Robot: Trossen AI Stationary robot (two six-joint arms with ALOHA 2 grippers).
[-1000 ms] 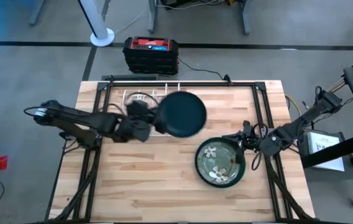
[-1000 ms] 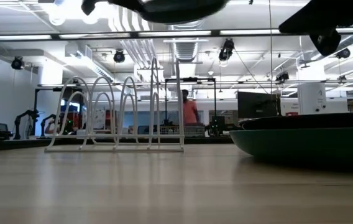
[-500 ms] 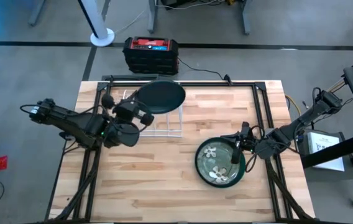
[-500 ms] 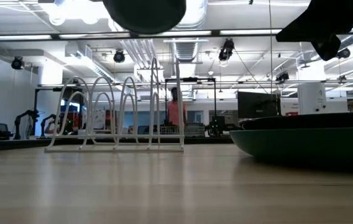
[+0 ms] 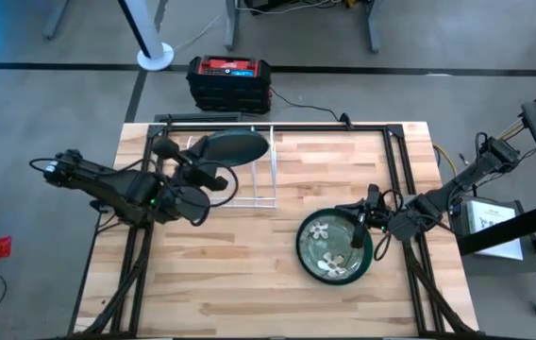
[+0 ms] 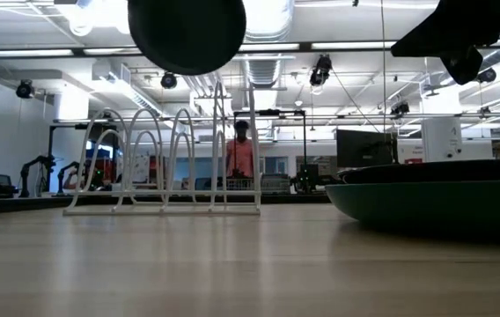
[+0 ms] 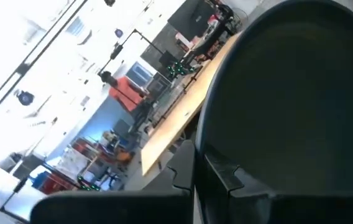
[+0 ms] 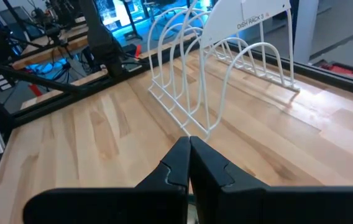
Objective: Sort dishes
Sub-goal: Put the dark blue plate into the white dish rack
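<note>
My left gripper (image 5: 204,170) is shut on a dark teal plate (image 5: 235,146), held high above the white wire rack (image 5: 247,179). The plate stands nearly on edge. Its round face (image 6: 187,31) shows in the low view above the rack (image 6: 166,163). A green plate with white flowers (image 5: 332,247) rests flat on the table at the right and also shows in the low view (image 6: 435,198). My right gripper (image 5: 364,222) is shut and empty. It hovers over that plate's right rim, well above it in the low view (image 6: 461,55). My left gripper pinches the dark teal plate's rim (image 7: 202,146) between its two fingers, one finger (image 7: 223,177) on each face. It comes from the table's left side. The plate is lifted clear of the rack, tipped nearly on edge.
The rack's wire loops (image 8: 226,68) stand at the table's far middle. Dark frame rails (image 5: 402,161) run along the table's sides. A red-and-black box (image 5: 229,80) sits on the floor beyond the far edge. A person in a red top (image 6: 242,154) stands in the room behind.
My left gripper has carried the dark teal plate toward the table's far left, over the rack, and has turned. The plate has tipped from level to nearly on edge and has risen. My right gripper has kept still.
</note>
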